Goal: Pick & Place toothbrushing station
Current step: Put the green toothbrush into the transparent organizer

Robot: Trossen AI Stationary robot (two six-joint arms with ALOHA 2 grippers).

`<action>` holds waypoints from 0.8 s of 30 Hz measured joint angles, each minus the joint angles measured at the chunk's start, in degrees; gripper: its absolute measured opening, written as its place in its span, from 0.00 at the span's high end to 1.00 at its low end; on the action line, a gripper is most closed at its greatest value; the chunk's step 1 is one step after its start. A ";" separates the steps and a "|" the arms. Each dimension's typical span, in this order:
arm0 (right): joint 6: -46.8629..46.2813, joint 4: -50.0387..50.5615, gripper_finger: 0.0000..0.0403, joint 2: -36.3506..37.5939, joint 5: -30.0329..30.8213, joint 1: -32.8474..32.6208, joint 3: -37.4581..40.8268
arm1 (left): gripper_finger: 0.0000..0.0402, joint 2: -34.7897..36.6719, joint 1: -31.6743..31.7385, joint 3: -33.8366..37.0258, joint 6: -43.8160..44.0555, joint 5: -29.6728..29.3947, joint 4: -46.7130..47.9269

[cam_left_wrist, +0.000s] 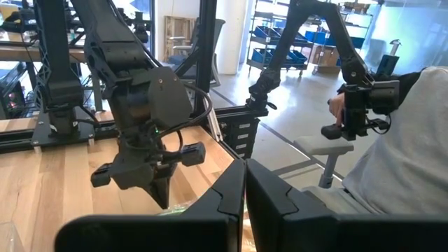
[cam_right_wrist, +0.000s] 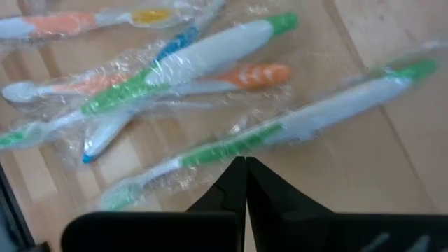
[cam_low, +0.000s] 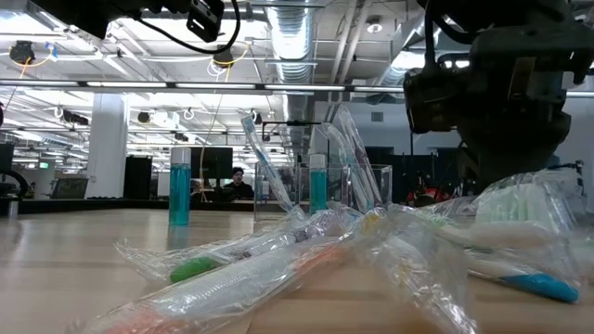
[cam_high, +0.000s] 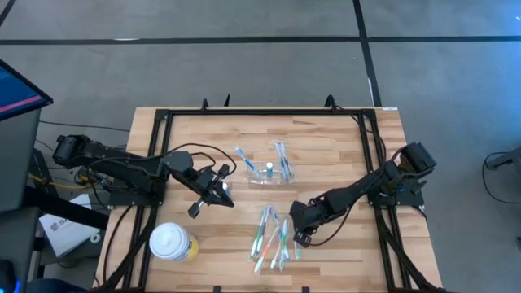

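Bright, even light comes from the ceiling lamps. The table shows only soft shadows. The wrapped toothbrushes are blurred with glare on the plastic; near wrappers in the low view are out of focus.

High view looks straight down on the bench; low view (level, close) shares its wrapped toothbrushes; left wrist view faces forward, right wrist view down onto the toothbrushes.

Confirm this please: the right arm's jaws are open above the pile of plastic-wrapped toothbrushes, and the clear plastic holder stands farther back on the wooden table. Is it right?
Not quite. The right gripper has its jaws shut, not open; the right wrist view shows them pressed together above the pile of plastic-wrapped toothbrushes. The rest holds: the clear plastic holder stands farther back on the wooden table.
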State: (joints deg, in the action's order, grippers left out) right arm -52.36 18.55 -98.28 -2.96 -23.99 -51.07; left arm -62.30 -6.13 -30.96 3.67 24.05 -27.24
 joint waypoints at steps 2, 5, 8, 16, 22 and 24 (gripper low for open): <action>-0.02 0.50 1.00 0.71 0.02 0.00 0.00 | 0.98 0.00 -0.02 0.00 -0.01 0.01 -0.02; -0.18 0.71 1.00 2.07 -0.02 0.00 0.00 | 0.98 0.00 0.00 0.00 -0.01 0.02 -0.02; -0.20 0.90 1.00 2.25 -0.02 -0.32 -0.04 | 0.98 0.00 -0.01 0.00 0.00 0.01 -0.02; -0.59 0.87 0.89 2.25 0.47 -0.34 -0.02 | 0.98 0.00 -0.02 0.00 0.01 0.00 0.00; -0.63 0.55 0.70 1.30 0.81 -0.33 0.07 | 0.98 0.00 -0.01 0.00 0.00 0.01 -0.01; -0.71 0.11 0.64 1.42 1.13 -0.33 0.00 | 0.98 0.00 -0.01 0.00 -0.01 0.00 0.00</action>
State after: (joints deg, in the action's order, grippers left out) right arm -53.07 18.65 -96.86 -1.83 -24.32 -51.07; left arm -62.30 -6.14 -30.96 3.66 24.05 -27.24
